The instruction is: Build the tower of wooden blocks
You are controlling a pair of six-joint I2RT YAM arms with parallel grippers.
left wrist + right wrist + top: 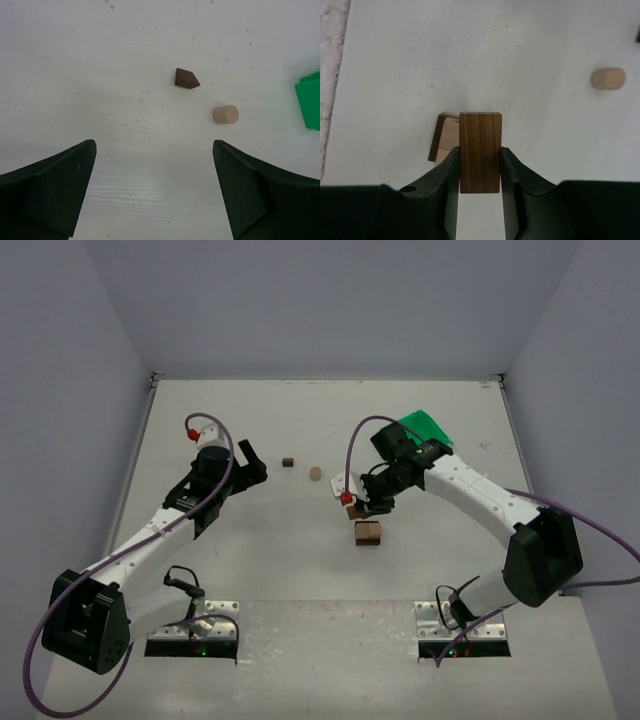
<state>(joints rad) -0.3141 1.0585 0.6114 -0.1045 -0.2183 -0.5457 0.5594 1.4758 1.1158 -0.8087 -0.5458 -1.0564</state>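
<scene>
Progress: early, by the look of it. The tower [368,532] is a low stack on the table [250,570], near the middle and in front of the right arm. The right wrist view shows a light tan piece with a dark side. How many pieces are in it cannot be told.

- Right gripper [480,156]: clamped on a dark brown rectangular block [480,135], fingers pressed on its two long sides. The block hangs over the stack, a little off its centre. Whether it touches the stack cannot be told. Judged to be the piece in hand for placing.
- Left gripper [155,190]: jaws wide apart, nothing between them, facing the two loose pieces.
- Loose on the table: a small dark wedge [187,79] and a tan cylinder [225,114], near each other but apart, beyond the tower and between the arms. The cylinder stands upright.
- Green bin [425,428]: far right, behind the right arm. Its contents are not visible.

Left to do, as judged: set the held block down, then add the wedge and the cylinder.

Writing: none readable. No brand or label shows on the blocks, bin or arms.
</scene>
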